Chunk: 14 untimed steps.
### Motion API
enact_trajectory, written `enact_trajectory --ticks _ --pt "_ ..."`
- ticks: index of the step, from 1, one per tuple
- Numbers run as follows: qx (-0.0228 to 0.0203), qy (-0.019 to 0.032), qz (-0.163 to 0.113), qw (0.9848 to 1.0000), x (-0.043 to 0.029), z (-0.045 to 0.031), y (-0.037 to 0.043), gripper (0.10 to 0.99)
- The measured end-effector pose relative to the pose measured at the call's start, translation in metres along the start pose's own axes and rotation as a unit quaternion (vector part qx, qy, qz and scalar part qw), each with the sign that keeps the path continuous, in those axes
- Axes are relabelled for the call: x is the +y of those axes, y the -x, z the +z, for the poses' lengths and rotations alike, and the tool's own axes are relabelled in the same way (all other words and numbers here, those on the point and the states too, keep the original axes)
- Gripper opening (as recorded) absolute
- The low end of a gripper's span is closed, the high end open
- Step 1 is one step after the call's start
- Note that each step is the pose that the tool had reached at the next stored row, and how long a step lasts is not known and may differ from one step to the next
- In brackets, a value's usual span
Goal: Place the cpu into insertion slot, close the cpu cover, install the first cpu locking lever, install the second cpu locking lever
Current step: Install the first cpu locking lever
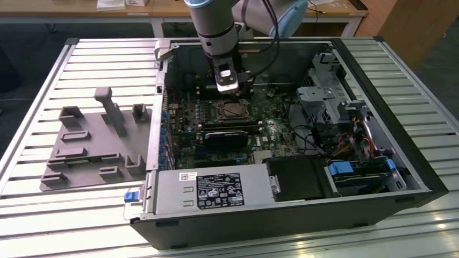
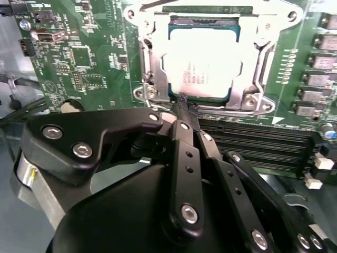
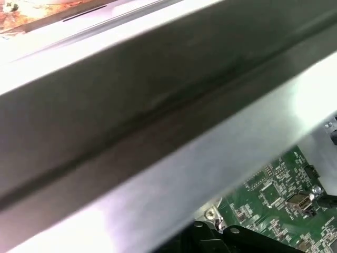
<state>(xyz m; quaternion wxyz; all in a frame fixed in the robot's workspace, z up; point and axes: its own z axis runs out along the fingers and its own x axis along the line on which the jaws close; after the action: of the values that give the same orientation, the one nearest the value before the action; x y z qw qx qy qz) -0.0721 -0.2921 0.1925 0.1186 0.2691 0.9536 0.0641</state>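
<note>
**First:** Black linkage arms and screw heads of the gripper [image 2: 187, 109] are seen closest in the second wrist view. How are its fingers set?

**Second:** They are drawn together to a narrow point. No gap is made out between the tips, and nothing is seen clamped there. The tips are placed at the edge of the thin, silvery, square metal cpu cover [image 2: 149, 52]. Whether it is touched cannot be told.

**First:** Where is the small, flat, square, silver-grey cpu [image 2: 202, 60] found?

**Second:** It is seated in the small, square, black-rimmed insertion slot [image 2: 210, 100]. The cover is laid flat over it, and the dull metal face is shown through the cover's window.

**First:** What is set around the slot?

**Second:** It is surrounded by the green circuit board [image 2: 89, 63]. Long narrow black slots [image 2: 253, 139] are ranged just beside the cover, on the side where the fingertips are.

**First:** What is shown in the exterior view?

**Second:** The grey arm [image 1: 215, 27] is seen reaching down into the open black computer case [image 1: 287, 223]. The gripper is held at twelve o'clock of the socket, just beside it. A silver box-shaped power supply [image 1: 208, 191] is mounted at six o'clock of the socket. A grey moulded fixture tray [image 1: 79, 161] is laid at nine o'clock of the case, on the ribbed metal table [image 1: 43, 226].

**First:** What is shown in the first wrist view?

**Second:** A grey metal wall [image 3: 158, 105] is seen close up, with green board beyond it.
</note>
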Motion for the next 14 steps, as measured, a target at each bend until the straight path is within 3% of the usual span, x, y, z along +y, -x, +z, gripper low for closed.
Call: enact_trajectory --ticks 7,11,14 --pt "0.0003 0.0006 0.000 1.0000 0.0020 0.0011 0.0035 0.102" --pt "0.0042 0.0070 0.002 1.0000 0.0021 0.0012 0.0035 0.102" --pt "0.0045 0.0076 0.002 1.0000 0.0021 0.0007 0.0035 0.102"
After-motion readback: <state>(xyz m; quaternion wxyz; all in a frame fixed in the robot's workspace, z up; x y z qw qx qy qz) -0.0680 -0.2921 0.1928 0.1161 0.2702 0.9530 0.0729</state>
